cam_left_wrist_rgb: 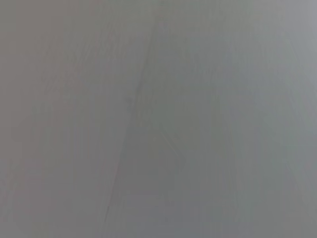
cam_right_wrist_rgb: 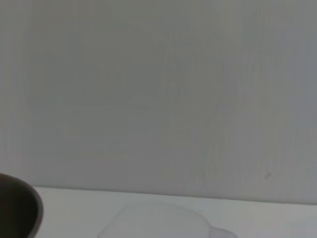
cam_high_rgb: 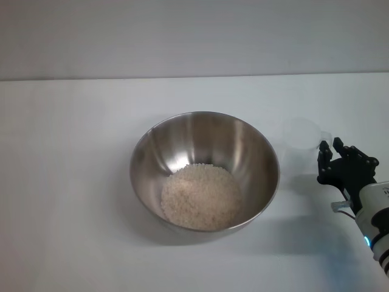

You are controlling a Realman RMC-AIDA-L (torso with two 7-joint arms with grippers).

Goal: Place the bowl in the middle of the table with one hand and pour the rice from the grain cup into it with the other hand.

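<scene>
The bowl (cam_high_rgb: pixel 204 171), a big shiny stainless-steel one, sits mid-table with the pale rice heap (cam_high_rgb: pixel 201 196) inside, so pouring looks done. The small clear plastic cup (cam_high_rgb: pixel 302 146) stands empty just beside it; the black right gripper (cam_high_rgb: pixel 339 158) is mostly shut nearby, holding nothing.

Head camera high above the table (cam_high_rgb: pixel 61 182); right wrist low, sharing the grain cup (cam_high_rgb: pixel 302 137).
</scene>
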